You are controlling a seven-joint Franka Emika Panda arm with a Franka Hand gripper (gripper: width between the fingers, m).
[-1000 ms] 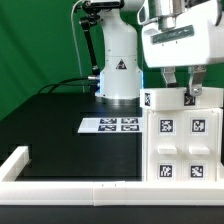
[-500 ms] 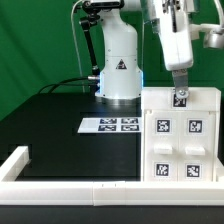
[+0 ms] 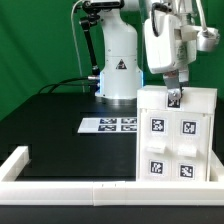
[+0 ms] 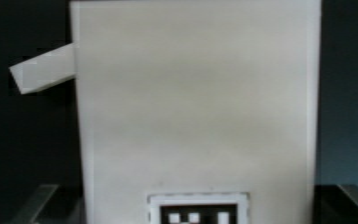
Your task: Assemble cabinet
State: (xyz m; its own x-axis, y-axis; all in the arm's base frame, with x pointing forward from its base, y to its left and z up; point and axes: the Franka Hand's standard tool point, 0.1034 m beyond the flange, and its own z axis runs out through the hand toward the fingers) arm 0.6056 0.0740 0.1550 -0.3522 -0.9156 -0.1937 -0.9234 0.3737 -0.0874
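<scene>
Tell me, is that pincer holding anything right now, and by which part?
It appears to grip the cabinet by its top edge, near the small tag there. The pincer sits right on that edge, though the fingers themselves are hard to make out.

The black table (image 3: pixel 50 130) carries the marker board (image 3: pixel 110 125) near its middle, the white cabinet (image 3: pixel 172 135) toward the exterior view's right, and a white border rail (image 3: pixel 60 185) along its near edge
</scene>
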